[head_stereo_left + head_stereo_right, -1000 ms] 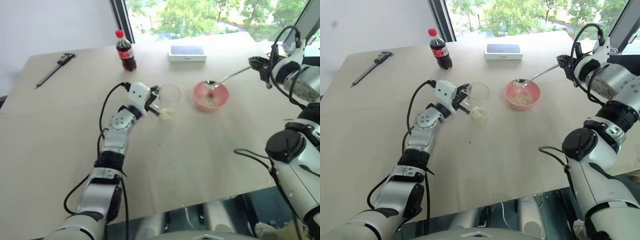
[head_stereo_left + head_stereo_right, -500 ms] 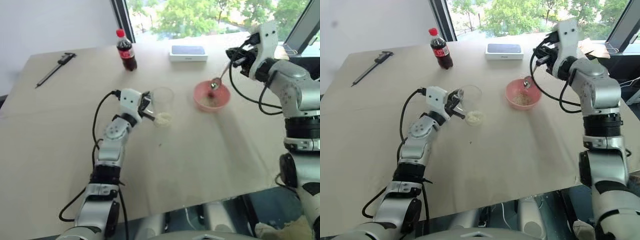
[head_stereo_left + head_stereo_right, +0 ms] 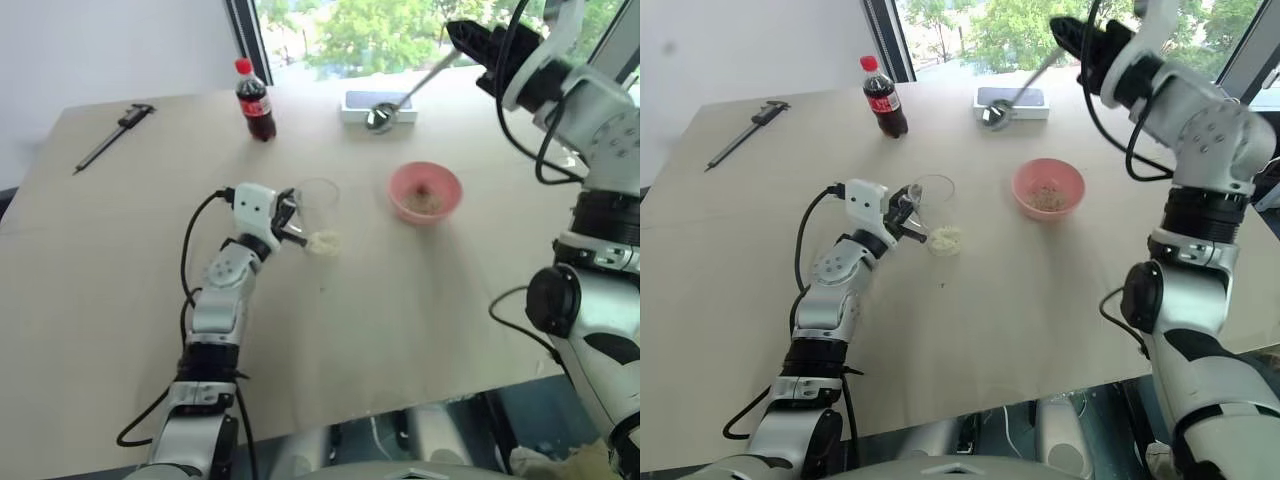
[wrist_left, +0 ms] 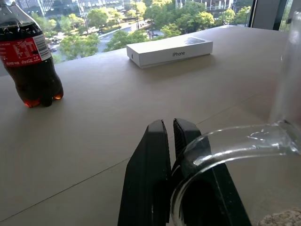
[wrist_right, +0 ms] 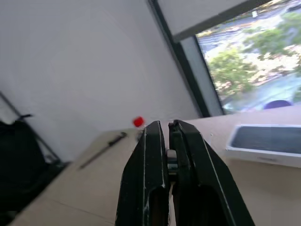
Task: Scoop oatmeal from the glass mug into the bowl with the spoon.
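The clear glass mug is left of the table's middle, with pale oatmeal heaped in its bottom. My left gripper is shut on the mug's handle, level with the table. The pink bowl sits to the right of the mug and holds some flakes. My right gripper is raised high at the back, shut on the handle of the silver spoon. The spoon slants down to the left, its oval end hanging above the white box. The right fingers stand pressed together.
A cola bottle stands at the back, left of the white phone box. A dark caliper lies at the far left. The table's front edge runs close to me, and a window is behind.
My right gripper lifted the spoon out of the pink bowl and swung it up and to the left, over the white box. My left gripper drew the mug slightly left.
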Controlling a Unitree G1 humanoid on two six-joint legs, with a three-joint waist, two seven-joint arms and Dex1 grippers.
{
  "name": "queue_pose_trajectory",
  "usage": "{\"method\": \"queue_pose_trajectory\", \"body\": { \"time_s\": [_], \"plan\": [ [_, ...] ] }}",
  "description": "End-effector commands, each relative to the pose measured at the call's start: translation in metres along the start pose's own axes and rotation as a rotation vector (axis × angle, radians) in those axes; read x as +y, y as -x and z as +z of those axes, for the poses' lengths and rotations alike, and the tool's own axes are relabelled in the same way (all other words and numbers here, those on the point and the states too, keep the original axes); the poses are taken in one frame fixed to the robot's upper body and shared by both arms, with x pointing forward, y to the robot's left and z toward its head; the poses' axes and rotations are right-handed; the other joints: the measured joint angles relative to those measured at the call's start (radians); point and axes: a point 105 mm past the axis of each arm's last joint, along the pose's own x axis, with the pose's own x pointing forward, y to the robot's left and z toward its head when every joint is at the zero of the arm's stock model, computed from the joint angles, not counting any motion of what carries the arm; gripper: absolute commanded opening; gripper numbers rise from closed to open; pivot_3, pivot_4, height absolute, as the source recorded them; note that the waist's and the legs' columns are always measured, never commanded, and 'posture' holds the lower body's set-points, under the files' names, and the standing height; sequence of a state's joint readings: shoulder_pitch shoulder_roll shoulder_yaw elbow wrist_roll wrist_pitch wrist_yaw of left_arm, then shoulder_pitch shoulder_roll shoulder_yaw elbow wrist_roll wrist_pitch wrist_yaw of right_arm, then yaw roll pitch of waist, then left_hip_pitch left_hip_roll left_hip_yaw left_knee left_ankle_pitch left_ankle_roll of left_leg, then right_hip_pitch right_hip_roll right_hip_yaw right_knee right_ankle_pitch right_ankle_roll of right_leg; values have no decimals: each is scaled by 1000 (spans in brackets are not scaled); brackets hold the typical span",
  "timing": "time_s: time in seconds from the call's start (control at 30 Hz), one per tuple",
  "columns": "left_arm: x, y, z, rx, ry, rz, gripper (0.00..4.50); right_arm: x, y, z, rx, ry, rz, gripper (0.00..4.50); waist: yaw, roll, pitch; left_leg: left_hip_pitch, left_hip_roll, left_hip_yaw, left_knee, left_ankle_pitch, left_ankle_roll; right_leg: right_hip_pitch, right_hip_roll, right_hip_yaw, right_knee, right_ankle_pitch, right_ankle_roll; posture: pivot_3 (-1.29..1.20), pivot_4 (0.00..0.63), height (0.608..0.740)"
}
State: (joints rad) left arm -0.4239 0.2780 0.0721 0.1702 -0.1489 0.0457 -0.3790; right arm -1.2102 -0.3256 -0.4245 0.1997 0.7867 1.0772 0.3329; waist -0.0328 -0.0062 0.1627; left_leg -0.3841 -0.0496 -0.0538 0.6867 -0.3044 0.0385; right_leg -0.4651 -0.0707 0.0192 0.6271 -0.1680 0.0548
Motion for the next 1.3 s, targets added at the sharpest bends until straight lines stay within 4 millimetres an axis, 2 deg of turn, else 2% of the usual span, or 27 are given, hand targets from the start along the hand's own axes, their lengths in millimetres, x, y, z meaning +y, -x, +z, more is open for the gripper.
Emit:
{"method": "queue_pose_trajectory", "body": {
  "time_s": [0.03,0.3,0.6,0.63,0.77,1.13,1.17,1.2,1.27,1.3],
  "plan": [
    [3,0,7,-28,-9,16,38,27,2,-12,70,-61,108,0,0,0,0,0,0,0,0,0,0,0,0,0,0,0,0,0,150,740],
    [1,2,6,-25,-15,9,38,41,-11,-72,176,-74,107,0,-5,0,0,0,-1,0,1,0,0,0,0,0,1,0,0,0,150,740],
    [2,3,7,-22,-22,18,38,44,-16,-89,233,-12,160,0,-6,0,0,0,-1,0,2,0,0,0,0,0,2,0,0,0,150,740],
    [2,4,7,-22,-23,19,0,44,-16,-88,229,-1,159,753,-6,0,0,0,-1,0,2,0,0,0,0,0,2,0,0,0,150,740],
    [1,5,5,-19,-24,24,0,40,-19,-80,185,-8,138,2395,-7,0,0,1,-1,0,2,0,0,0,0,0,2,0,0,0,150,740],
    [1,7,7,-28,-19,19,0,26,-16,-64,119,1,79,2395,-7,0,0,1,-1,0,1,0,0,0,0,0,2,0,0,0,150,740],
    [1,7,7,-28,-20,20,754,25,-16,-63,117,1,76,2452,-7,0,0,1,-1,0,1,0,0,0,0,0,2,0,0,0,150,740],
    [0,7,7,-27,-18,16,977,24,-15,-63,114,-4,71,2452,-7,0,0,1,-1,0,1,0,0,0,0,0,2,0,0,0,150,740],
    [0,7,7,-26,-21,15,1755,23,-15,-62,107,-12,63,2452,-7,0,0,0,-1,0,1,0,0,0,0,0,2,0,0,0,150,740],
    [0,7,7,-26,-23,17,1755,22,-14,-61,103,-11,58,2452,-7,0,0,0,-1,0,1,0,0,0,0,0,2,0,0,0,150,740]
  ]
}}
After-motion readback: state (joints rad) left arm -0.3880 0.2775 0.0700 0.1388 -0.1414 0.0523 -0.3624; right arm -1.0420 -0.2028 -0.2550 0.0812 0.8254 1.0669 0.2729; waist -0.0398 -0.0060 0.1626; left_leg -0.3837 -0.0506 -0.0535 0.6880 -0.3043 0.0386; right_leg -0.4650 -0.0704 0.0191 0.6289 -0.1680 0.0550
